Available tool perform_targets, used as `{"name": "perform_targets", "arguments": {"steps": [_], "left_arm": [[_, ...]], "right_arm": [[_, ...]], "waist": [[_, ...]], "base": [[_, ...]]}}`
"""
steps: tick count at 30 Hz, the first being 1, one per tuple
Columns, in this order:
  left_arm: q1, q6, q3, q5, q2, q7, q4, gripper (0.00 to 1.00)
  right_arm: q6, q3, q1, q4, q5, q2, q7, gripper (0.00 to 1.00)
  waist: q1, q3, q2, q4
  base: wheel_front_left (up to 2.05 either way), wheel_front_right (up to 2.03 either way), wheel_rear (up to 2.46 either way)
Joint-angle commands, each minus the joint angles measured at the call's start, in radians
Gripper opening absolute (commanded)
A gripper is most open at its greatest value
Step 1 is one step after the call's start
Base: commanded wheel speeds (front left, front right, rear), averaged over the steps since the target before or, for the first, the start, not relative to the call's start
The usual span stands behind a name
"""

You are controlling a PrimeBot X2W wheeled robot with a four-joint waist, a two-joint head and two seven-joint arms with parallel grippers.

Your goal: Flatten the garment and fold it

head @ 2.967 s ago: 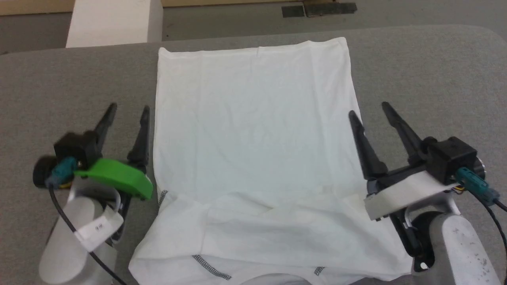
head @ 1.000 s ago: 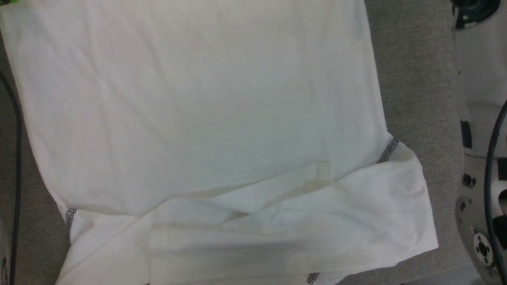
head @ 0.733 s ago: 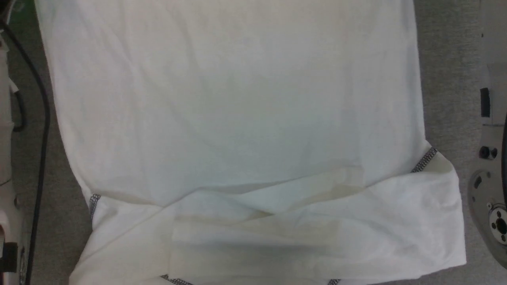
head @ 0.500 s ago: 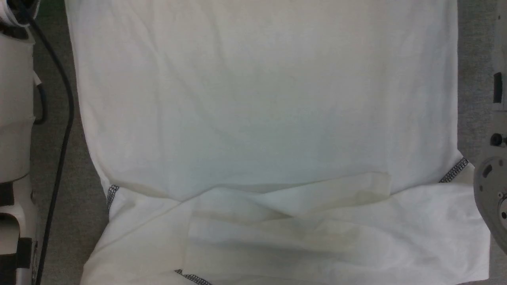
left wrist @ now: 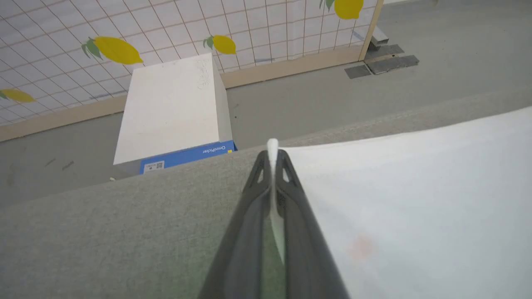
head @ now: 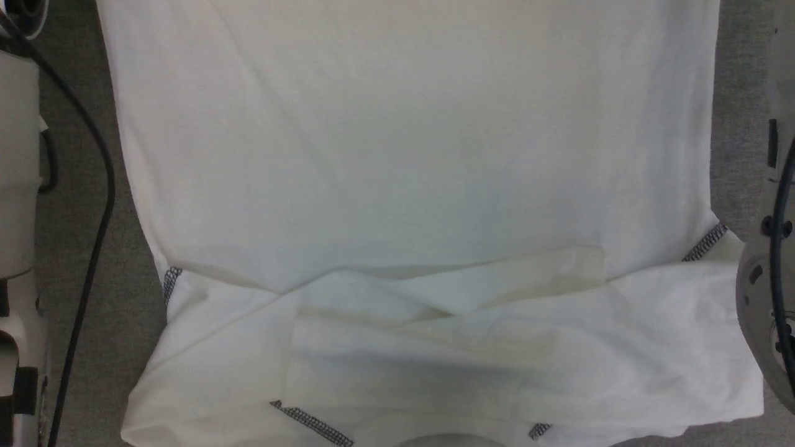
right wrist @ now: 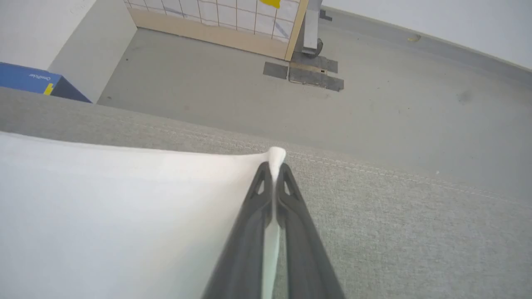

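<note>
**Right hand [right wrist: 274,164] now pinches the shirt [head: 397,155] too**

It has just snapped shut on one far hem corner; your left hand [left wrist: 272,151] pinches the other. The shirt lies flat on the bench [right wrist: 395,216], sleeves [head: 497,298] crossed near the neck, so you look ready to fold the hem back. Those loose sleeves may shift. A box [left wrist: 170,108] stands beyond the bench.

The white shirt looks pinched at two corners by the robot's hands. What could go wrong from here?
1. The left hand and right hand each pinch just a small tip of the shirt, so a pull could slip it free.
2. The sleeves lie loosely folded across the near part, and lifting the cloth may drag them askew.
</note>
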Motion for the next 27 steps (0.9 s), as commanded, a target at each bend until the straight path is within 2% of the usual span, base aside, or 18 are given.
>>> {"name": "perform_targets", "arguments": {"steps": [1, 9, 17, 22, 27], "left_arm": [[-0.015, 0.011, 0.010, 0.020, 0.019, -0.055, 0.008, 0.00], [0.002, 0.035, 0.018, 0.073, 0.028, -0.332, 0.084, 0.00], [0.104, -0.023, -0.002, 0.033, 0.002, -0.464, 0.162, 0.00], [0.261, -0.047, -0.013, -0.002, 0.005, -0.510, 0.129, 0.00], [0.483, -0.042, -0.015, -0.040, 0.025, -0.496, 0.016, 0.00]], "right_arm": [[-0.002, 0.009, 0.013, -0.010, 0.000, -0.003, -0.053, 0.00], [-0.002, 0.047, 0.040, 0.019, 0.018, -0.016, -0.319, 0.00], [-0.002, 0.166, 0.167, 0.036, 0.152, -0.051, -0.451, 0.00], [-0.002, 0.285, 0.347, -0.063, 0.278, -0.119, -0.495, 0.00], [-0.002, 0.357, 0.587, -0.253, 0.396, -0.213, -0.492, 0.00]], "waist": [[-0.0001, -0.025, 0.0000, -0.016], [-0.0001, -0.117, 0.0000, -0.026], [-0.0001, -0.270, 0.0000, -0.013], [-0.0001, -0.397, 0.0000, 0.002], [-0.0001, -0.504, 0.0000, 0.018]], "base": [[0.00, 0.00, 0.00], [0.00, 0.00, 0.00], [0.00, 0.00, 0.00], [0.00, 0.00, 0.00], [0.00, 0.00, 0.00]]}}
